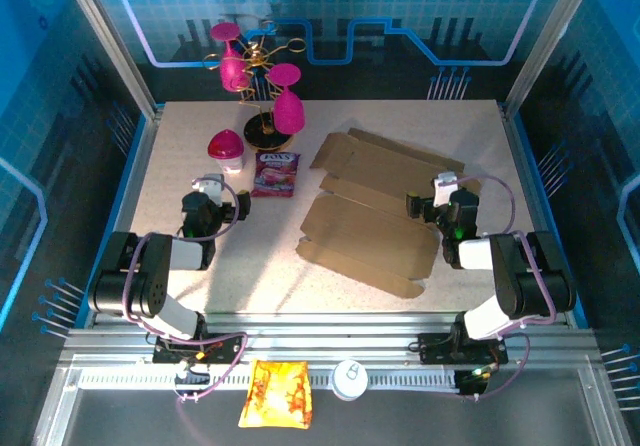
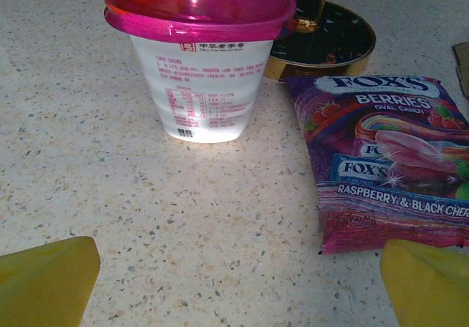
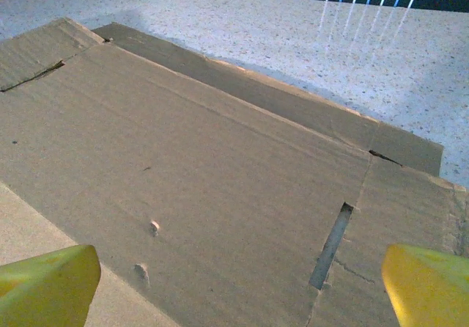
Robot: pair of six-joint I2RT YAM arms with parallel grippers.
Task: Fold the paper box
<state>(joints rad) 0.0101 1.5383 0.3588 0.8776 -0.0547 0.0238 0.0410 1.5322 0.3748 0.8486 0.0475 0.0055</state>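
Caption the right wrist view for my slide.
Open right end effector poised over the flat, unfolded paper box.

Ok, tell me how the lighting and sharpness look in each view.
Top external: the table is brightly lit inside a blue surround, with soft shadows at its near edge. Left wrist: the white cup glares near its base, while the packet print reads sharp. Right wrist: the paper box is dim and flat-lit.

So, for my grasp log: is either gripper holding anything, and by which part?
Nothing is held: left gripper open over the table, right gripper open over the paper box.
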